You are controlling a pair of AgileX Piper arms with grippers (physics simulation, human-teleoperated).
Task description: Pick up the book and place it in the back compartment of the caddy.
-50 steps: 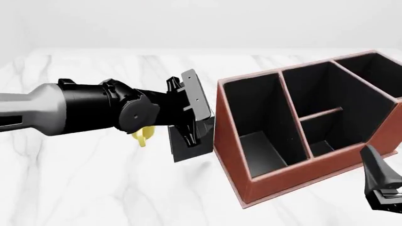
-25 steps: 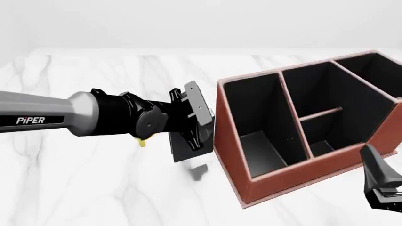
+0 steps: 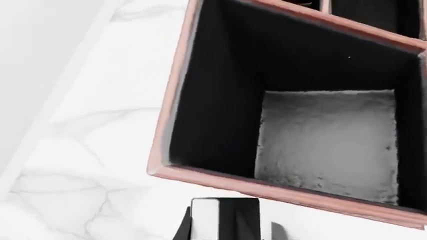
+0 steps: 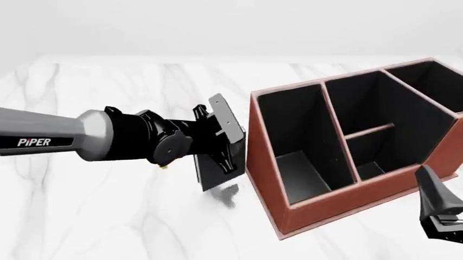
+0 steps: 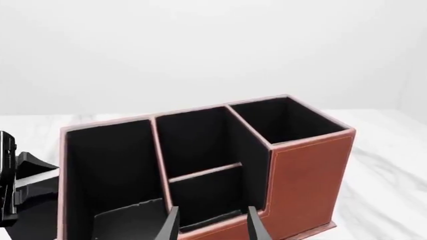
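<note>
My left gripper [image 4: 223, 150] is shut on the black book [image 4: 214, 172] and holds it just left of the caddy's [image 4: 266, 162] end wall, a little above the table, with a shadow under it. In the left wrist view the book's top [image 3: 223, 220] sits just outside the caddy's rim [image 3: 267, 187]. The back compartment [image 4: 372, 167] is the small cell by the caddy's near long wall; it also shows in the right wrist view [image 5: 207, 200]. My right gripper [image 4: 443, 222] is open and empty by the caddy's near right side, its fingertips [image 5: 172, 226] facing that cell.
The left long compartment [image 3: 327, 140] lies under the left wrist camera. The other small cell [image 4: 361, 103] and the right long compartment [image 4: 434, 86] lie further off. Only a sliver of the yellow mug [image 4: 165, 166] shows behind the left arm. Marble table [image 4: 108, 216] all round.
The left arm has swung lower across the view and now covers most of the mug. A shadow has appeared under the book. The right arm has not moved.
</note>
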